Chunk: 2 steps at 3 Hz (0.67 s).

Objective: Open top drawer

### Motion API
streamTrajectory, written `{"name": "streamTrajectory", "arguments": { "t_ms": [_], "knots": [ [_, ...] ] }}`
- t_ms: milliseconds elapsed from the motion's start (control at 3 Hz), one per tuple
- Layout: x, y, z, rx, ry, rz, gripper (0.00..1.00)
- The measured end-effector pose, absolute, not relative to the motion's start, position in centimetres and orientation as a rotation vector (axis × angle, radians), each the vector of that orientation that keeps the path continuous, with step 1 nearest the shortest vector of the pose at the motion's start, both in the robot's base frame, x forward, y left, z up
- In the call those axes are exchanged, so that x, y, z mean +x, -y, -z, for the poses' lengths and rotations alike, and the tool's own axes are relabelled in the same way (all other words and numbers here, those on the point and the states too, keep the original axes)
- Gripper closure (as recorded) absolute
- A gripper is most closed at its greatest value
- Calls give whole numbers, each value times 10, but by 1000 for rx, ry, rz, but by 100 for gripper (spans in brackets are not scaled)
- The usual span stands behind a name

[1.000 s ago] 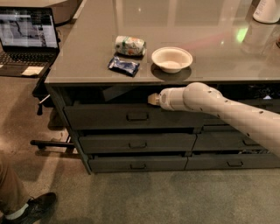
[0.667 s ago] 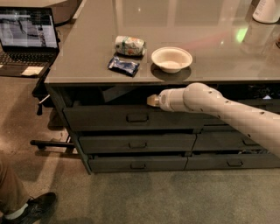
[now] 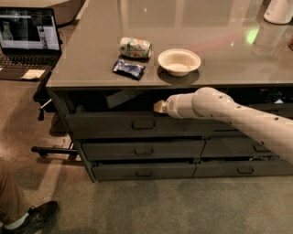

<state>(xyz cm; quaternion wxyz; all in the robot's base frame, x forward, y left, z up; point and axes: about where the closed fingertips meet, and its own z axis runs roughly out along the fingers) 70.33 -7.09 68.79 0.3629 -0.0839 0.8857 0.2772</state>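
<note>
One pincer [image 3: 160, 107], at the upper edge of the one top drawer [image 3: 105, 125], and the tally around it.
One bench [image 3: 87, 68] carries one bowl [image 3: 179, 61] just above the pincer, one can [image 3: 135, 47] and one blue packet [image 3: 129, 68] up to its left, and one white container [image 3: 278, 10] far up to its right. Four lower drawers [image 3: 178, 150] show below the pincer. One laptop [image 3: 28, 39] and one shoe [image 3: 39, 215] sit far to its left.
</note>
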Motion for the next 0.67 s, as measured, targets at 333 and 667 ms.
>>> {"name": "streamTrajectory", "arguments": {
  "t_ms": [333,667],
  "knots": [
    [683,92,-704,-143,-2267,-669,100],
    [650,104,-702,-84,-2295,-607,100]
  ]
}}
